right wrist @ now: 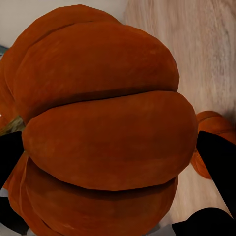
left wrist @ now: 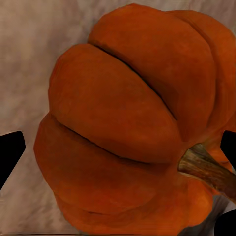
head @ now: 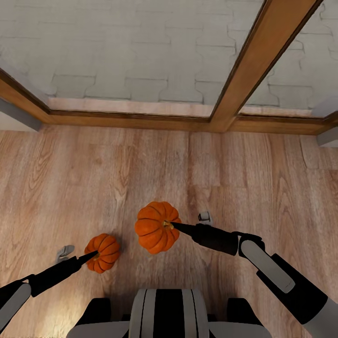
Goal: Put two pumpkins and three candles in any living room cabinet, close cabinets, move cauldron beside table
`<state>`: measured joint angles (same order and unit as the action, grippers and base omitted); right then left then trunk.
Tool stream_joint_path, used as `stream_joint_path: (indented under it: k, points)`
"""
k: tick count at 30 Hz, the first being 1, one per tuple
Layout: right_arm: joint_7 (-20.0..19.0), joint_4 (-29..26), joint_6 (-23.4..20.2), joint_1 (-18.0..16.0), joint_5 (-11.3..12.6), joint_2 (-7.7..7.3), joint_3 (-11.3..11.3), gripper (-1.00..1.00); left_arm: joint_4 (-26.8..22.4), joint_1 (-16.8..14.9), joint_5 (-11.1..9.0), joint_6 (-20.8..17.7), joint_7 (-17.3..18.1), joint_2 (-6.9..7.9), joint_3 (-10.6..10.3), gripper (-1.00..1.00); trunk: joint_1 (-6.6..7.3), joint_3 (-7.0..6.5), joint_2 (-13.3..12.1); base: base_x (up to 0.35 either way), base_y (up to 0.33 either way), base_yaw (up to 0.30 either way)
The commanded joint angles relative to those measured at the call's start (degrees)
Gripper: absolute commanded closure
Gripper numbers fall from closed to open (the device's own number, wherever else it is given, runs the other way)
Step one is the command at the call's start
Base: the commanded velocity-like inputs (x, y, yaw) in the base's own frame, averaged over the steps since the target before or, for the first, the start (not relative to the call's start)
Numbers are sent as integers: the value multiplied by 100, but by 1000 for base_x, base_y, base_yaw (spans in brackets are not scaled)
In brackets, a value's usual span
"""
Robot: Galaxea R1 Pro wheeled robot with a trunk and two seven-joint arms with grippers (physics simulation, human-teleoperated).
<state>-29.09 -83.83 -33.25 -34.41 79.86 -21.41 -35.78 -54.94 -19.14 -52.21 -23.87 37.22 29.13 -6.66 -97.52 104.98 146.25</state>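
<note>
two pumpkins, two robot arms

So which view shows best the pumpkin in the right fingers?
The right wrist view: this pumpkin is large and close there, ribs clear. The head view shows it whole but small. The left wrist view shows the other pumpkin.

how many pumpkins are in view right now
2. One pumpkin sits at the left tool, lower in the head view. The other pumpkin is at the right tool, nearer the middle. No others show.
</note>
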Motion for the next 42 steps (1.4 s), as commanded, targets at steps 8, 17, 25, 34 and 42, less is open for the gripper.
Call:
stream_joint_path:
  k: [8, 17, 25, 34, 42]
  points:
    - [0, 7, -23, -6, 47, -4, -8, 100, 1, -2, -56, -40, -4, 5, -10, -100, 2, 2, 1, -21, 0, 0]
    - [0, 7, -23, -4, 47, -4, -8, 100, 10, -2, -60, -39, -51, 5, -5, -100, 2, 2, 1, 0, -99, 0]
    - [0, 7, -23, -6, 47, -4, -8, 100, 10, -2, -61, -39, -57, 4, -3, -100, 2, 2, 1, 0, -15, 0]
    - [0, 7, -23, -4, 47, -4, -8, 100, 13, -2, -61, -39, -64, -2, -10, -100, 2, 2, 1, 0, -13, 0]
    - [0, 11, -23, -4, 47, -4, -8, 100, 25, -2, -78, -31, -83, -3, 13, -100, 2, 2, 1, 0, -83, 0]
